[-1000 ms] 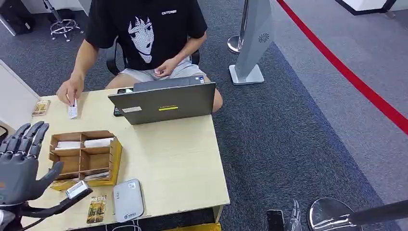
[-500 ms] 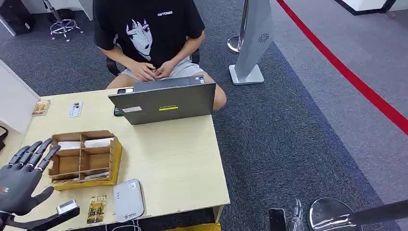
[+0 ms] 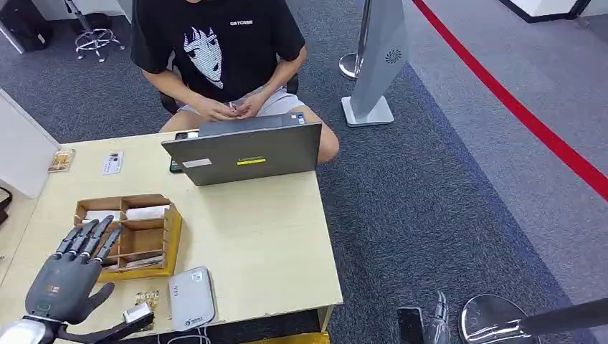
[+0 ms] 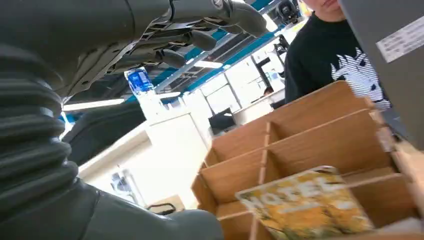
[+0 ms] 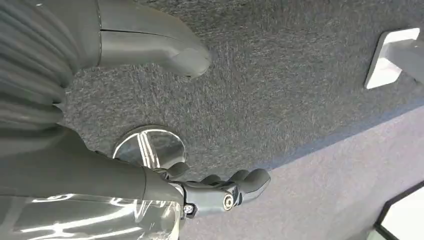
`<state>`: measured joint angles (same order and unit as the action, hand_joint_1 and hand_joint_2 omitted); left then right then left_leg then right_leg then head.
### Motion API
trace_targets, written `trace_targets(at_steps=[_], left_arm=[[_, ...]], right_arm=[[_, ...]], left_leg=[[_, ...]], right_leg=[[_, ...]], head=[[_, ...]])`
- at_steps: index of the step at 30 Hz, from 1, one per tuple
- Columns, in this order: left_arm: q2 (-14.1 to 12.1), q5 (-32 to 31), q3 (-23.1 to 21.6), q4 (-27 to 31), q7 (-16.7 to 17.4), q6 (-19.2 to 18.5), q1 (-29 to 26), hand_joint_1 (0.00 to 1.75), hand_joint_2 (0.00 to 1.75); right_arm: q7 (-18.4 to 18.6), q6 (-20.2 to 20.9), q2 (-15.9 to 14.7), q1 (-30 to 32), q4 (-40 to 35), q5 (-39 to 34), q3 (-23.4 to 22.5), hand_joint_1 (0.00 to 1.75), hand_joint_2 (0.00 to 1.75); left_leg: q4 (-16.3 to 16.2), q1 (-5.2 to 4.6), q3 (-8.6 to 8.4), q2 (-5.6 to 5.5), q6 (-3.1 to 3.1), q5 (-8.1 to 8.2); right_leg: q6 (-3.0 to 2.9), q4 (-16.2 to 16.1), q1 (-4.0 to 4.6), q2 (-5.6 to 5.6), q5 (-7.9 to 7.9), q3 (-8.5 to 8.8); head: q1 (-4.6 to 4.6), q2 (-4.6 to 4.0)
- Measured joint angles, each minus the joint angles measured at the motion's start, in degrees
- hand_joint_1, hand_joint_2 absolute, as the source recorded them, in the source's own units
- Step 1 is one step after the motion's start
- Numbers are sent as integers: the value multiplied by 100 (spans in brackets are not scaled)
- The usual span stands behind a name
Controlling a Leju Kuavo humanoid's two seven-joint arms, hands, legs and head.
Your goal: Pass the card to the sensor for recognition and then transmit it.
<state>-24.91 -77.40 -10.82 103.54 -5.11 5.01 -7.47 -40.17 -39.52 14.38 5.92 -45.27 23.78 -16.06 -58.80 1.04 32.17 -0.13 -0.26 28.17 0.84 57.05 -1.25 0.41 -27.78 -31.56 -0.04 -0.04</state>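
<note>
A yellow hotel card [image 3: 146,299] lies at the table's near edge, between the wooden card box [image 3: 129,236] and the white sensor pad [image 3: 191,297]. My left hand [image 3: 70,276] hovers just left of it, fingers spread over the box's near corner, its wrist camera mount reaching across the card's near end. In the left wrist view the hotel card [image 4: 306,205] sits before the box [image 4: 300,145], with the fingers [image 4: 200,37] spread above and nothing held. My right hand [image 5: 220,192] hangs over the carpet with nothing in it, thumb apart from fingers.
A person sits behind a grey laptop [image 3: 244,152] at the table's far side, hands in the lap. A white card [image 3: 111,162] and a yellow card [image 3: 61,160] lie at the far left. A white partition [image 3: 21,154] stands at the left edge.
The person let go of the white card at the far left and drew that hand back. My left hand sank and moved right to the hotel card.
</note>
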Motion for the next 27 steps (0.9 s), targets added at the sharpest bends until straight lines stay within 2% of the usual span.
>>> trace_targets(at_steps=[10, 27], left_arm=[[503, -498, -205, -509, 369, 127, 172, 0, 175], [653, -761, -194, -876, 527, 188, 187, 0, 175]], right_arm=[[0, 0, 0, -57, 77, -39, 77, 0, 175], [0, 0, 0, -61, 127, -83, 122, 0, 175]], left_leg=[[0, 1, -1, 0, 0, 0], [0, 1, 0, 0, 0, 0]], right_leg=[[0, 0, 1, 0, 0, 0], [0, 0, 1, -1, 0, 0]], head=[[0, -2], [0, 0]])
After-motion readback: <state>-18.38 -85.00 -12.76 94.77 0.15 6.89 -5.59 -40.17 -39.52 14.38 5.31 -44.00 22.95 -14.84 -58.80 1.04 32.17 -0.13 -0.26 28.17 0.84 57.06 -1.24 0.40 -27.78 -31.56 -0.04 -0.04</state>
